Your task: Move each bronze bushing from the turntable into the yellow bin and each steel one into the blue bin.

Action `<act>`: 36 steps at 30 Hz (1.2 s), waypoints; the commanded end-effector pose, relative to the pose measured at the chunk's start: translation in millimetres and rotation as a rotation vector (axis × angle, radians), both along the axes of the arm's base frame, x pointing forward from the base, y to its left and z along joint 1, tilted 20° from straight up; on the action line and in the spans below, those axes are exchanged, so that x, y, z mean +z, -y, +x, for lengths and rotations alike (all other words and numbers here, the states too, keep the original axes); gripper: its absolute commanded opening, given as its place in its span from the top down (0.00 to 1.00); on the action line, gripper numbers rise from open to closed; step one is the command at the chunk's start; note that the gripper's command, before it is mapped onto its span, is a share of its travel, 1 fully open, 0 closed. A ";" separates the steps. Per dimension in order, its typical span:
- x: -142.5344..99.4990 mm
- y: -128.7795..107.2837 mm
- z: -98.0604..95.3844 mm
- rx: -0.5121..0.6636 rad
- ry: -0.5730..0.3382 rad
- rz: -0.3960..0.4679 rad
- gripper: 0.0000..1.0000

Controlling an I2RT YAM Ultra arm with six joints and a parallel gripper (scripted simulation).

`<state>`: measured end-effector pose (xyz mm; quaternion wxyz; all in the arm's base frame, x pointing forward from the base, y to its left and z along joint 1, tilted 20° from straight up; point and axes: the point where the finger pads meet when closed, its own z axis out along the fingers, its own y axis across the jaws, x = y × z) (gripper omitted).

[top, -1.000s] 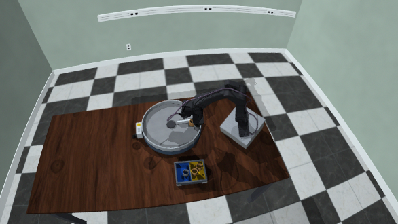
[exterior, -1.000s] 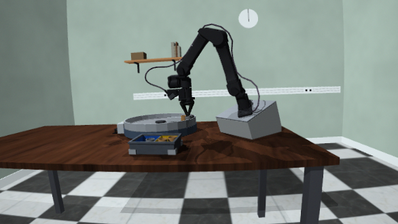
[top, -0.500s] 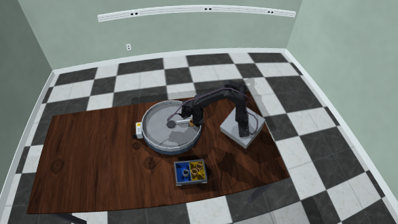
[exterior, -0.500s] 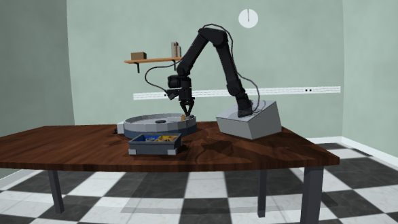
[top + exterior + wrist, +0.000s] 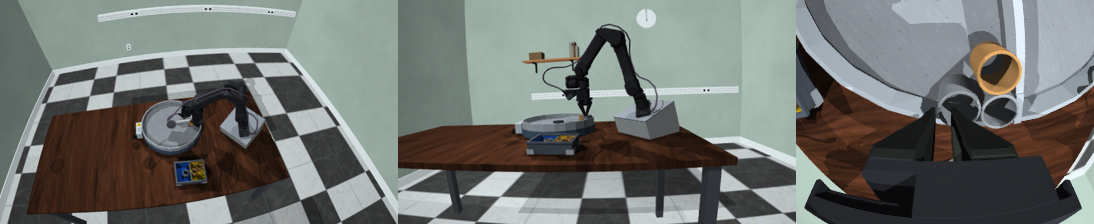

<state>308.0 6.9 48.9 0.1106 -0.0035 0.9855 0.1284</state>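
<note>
The grey turntable (image 5: 170,126) (image 5: 998,68) carries a bronze bushing lying near its rim, with two steel bushings (image 5: 958,106) (image 5: 998,111) side by side right beside it. My gripper (image 5: 943,113) hangs just above the rim, over the left steel bushing, with its fingers almost together and nothing between them. In the exterior view the gripper (image 5: 585,110) stands clear above the left steel bushing. The blue bin (image 5: 183,168) holds one steel bushing and the yellow bin (image 5: 199,167) holds two bronze ones.
The two bins share one grey tray (image 5: 553,142) on the table in front of the turntable. The arm's grey base block (image 5: 242,128) stands to the right. A small white box (image 5: 138,128) sits at the turntable's left edge.
</note>
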 end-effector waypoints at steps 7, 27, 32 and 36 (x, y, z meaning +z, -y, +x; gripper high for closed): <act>17.1 5.2 15.1 -0.015 0.071 -0.009 0.86; 17.1 5.2 15.1 -0.015 0.071 -0.009 0.86; -0.1 0.8 5.6 -0.010 0.019 -0.002 0.86; -13.8 -3.7 0.2 -0.003 -0.009 -0.002 0.86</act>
